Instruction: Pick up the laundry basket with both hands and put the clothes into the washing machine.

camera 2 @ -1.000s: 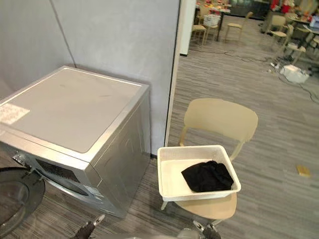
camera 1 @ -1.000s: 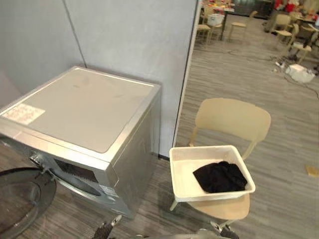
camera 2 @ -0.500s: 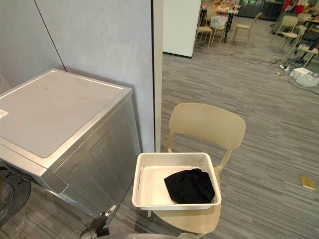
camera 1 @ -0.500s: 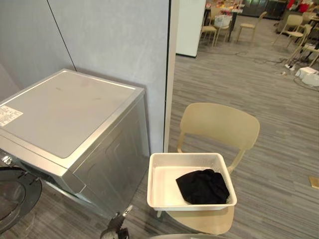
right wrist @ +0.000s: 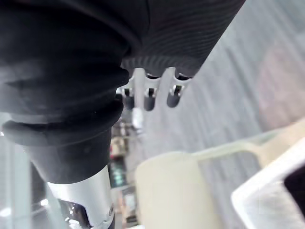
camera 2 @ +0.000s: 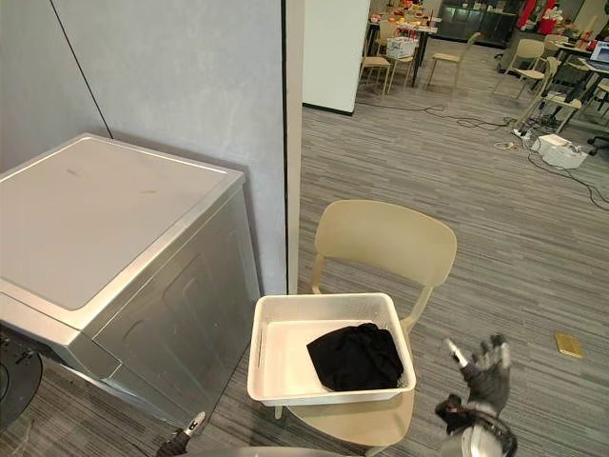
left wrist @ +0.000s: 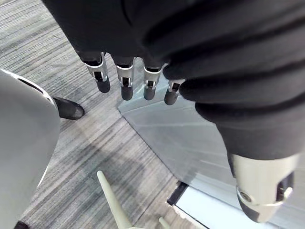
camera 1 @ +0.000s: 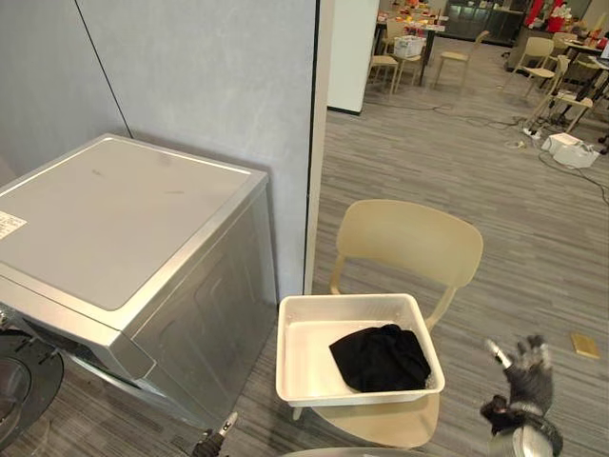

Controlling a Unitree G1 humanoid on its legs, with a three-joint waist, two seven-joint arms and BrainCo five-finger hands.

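Laundry basket (camera 1: 303,352) sits on the seat of a beige chair (camera 1: 407,243), untouched by either hand. Black clothes (camera 1: 379,357) are heaped in the basket's end nearer the right hand (camera 1: 528,381). In the left eye view that hand is raised just beside the chair seat, apart from the basket, with its fingers spread and nothing in them. The left hand (camera 1: 211,440) shows as fingertips at the bottom edge, low between the basket and the silver washing machine (camera 1: 114,219). The machine's round door (camera 1: 19,390) hangs open farther out on that hand's side.

The right eye view gives the same layout, with less of the door and more bare floor beyond the right hand.

The left wrist view adds the left hand's state. Its fingers (left wrist: 125,81) hang straight and relaxed over the grey floor, holding nothing. The machine's side panel lies just past them, and a beige chair leg (left wrist: 112,200) is nearby.

The right wrist view shows straight, empty fingers (right wrist: 148,93) as well. Past them are the chair's backrest and a white corner of the basket with a sliver of the dark cloth.
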